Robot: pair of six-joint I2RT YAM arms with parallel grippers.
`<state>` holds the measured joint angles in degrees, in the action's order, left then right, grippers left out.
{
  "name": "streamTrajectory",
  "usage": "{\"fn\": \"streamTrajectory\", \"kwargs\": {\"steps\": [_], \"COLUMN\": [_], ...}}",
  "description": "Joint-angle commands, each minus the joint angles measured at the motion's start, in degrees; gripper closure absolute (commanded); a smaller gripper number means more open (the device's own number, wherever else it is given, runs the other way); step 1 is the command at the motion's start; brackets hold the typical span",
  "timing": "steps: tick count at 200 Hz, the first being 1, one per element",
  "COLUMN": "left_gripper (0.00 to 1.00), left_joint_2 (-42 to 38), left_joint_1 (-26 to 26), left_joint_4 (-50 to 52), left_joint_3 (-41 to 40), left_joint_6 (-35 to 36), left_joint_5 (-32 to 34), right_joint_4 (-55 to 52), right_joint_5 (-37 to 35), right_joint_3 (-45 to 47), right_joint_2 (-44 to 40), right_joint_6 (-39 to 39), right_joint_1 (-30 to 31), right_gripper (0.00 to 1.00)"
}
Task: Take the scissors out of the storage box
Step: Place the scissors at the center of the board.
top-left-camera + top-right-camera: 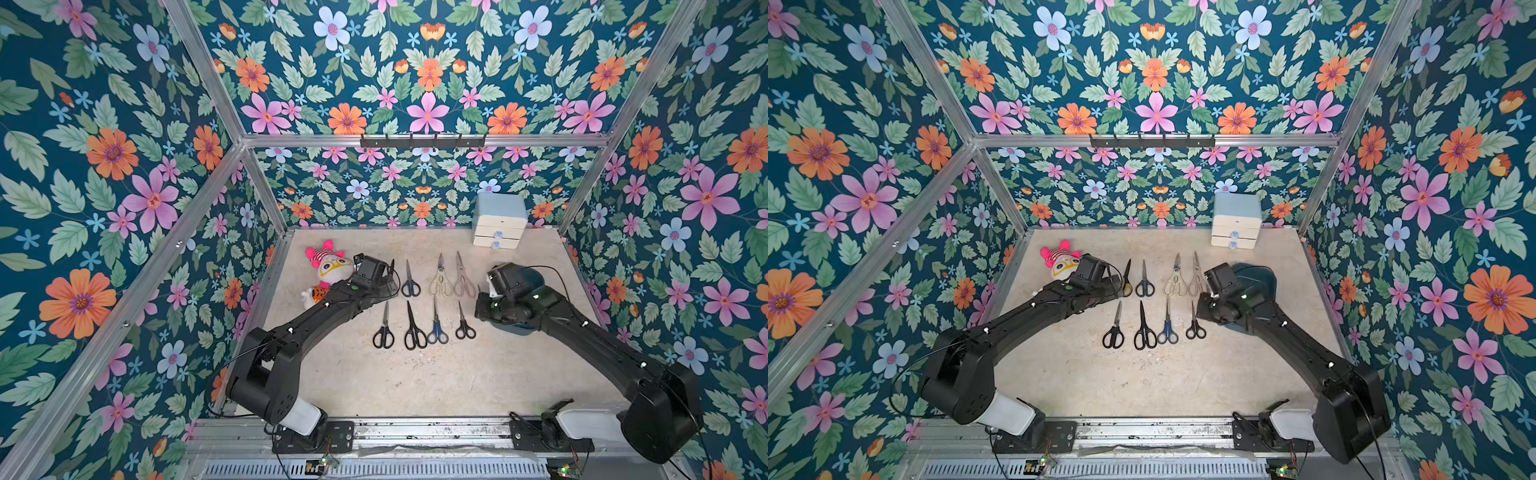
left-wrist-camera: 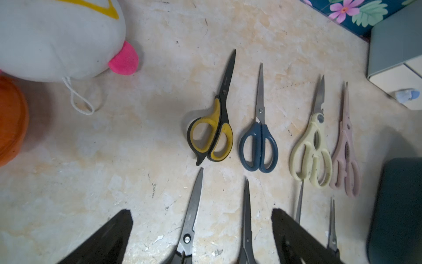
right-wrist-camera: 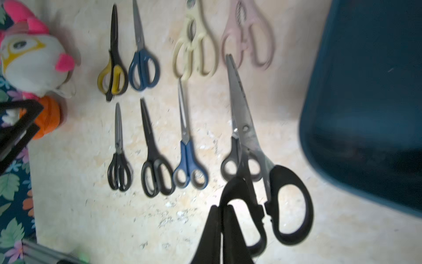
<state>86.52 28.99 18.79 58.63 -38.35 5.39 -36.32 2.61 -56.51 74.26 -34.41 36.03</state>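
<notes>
Step, by the look: last pair out, not yet laid down | near: bare table (image 1: 415, 386), ample landing room | right gripper (image 3: 222, 206) pinched shut on black-handled scissors (image 3: 238, 100), hanging over small black pair (image 3: 235, 146), just left of storage box (image 3: 365, 68) | next: set down flat, clear of laid-out pairs (image 1: 412, 318) | left gripper (image 2: 202, 212) spread wide, empty
</notes>
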Motion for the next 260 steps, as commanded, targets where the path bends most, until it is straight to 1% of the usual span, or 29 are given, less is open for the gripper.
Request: {"fn": "streamTrajectory", "kwargs": {"steps": [1, 23, 48, 67, 89, 110, 147, 176, 197, 201, 212, 222, 246, 260], "left_gripper": [0.01, 0.01, 0.01, 0.01, 0.01, 0.01, 0.01, 0.01, 0.01, 0.01, 0.01, 0.01, 0.01, 0.01], "left_joint_2": [-1.85, -4.2, -6.98, -9.04, -11.35, -13.64, -15.24, -15.64, -16.1, -16.12, -16.28, -16.46, -17.25, -17.44], "left_joint_1": [-0.96, -2.51, -3.62, -4.11, -4.63, -4.91, -5.26, -5.43, -5.52, -5.53, -5.69, -5.74, -5.97, -6.12], "left_joint_4": [-2.17, -3.47, -4.26, -4.24, -3.93, -4.27, -3.94, -3.89, -3.94, -3.93, -3.66, -3.43, -3.06, -2.5], "left_joint_3": [-2.28, -4.68, -7.34, -9.04, -10.85, -12.62, -14.16, -14.5, -14.77, -14.85, -14.86, -14.94, -15.13, -14.8], "left_joint_6": [5.08, 6.63, 8.09, 9.02, 9.34, 9.34, 9.57, 9.05, 8.9, 8.86, 8.82, 8.77, 8.54, 8.54], "left_joint_5": [-1.6, -3.17, -3.95, -4.33, -4.97, -5.5, -5.39, -5.62, -5.39, -5.39, -5.31, -5.21, -5.04, -4.94], "right_joint_4": [-0.49, 0.72, 3.09, 4.71, 8.61, 10.02, 9.35, 5.8, 3.98, 3.64, 2.69, 1.81, 1.78, 2.44], "right_joint_5": [-3.67, -4.84, -4.38, -3.79, -2.94, -3.7, -3.76, -4.33, -5.31, -5.48, -6.08, -6.56, -7.27, -8.47], "right_joint_3": [4.09, 8.34, 10.76, 12.39, 16.21, 17.99, 16.6, 14.37, 12.93, 12.65, 11.77, 10.75, 7.83, 5.66], "right_joint_2": [-1.82, -2.98, -1.88, -0.88, -0.94, -0.64, 3.59, 8.07, 9.24, 9.28, 9.01, 8.39, 6.47, 6.39], "right_joint_6": [-13.67, -22.2, -27.67, -30.95, -33.59, -33.94, -31.35, -30.3, -29.33, -29.16, -28.8, -28.57, -27.76, -26.3], "right_joint_1": [7.57, 14.91, 20.22, 21.73, 21.97, 21.98, 21.98, 21.98, 21.98, 21.98, 21.98, 21.95, 21.98, 21.19], "right_gripper": [1.0, 1.0, 1.0, 1.0, 1.0, 1.0, 1.0, 1.0, 1.0, 0.97, 0.84, 0.76, 0.59, 0.53]}}
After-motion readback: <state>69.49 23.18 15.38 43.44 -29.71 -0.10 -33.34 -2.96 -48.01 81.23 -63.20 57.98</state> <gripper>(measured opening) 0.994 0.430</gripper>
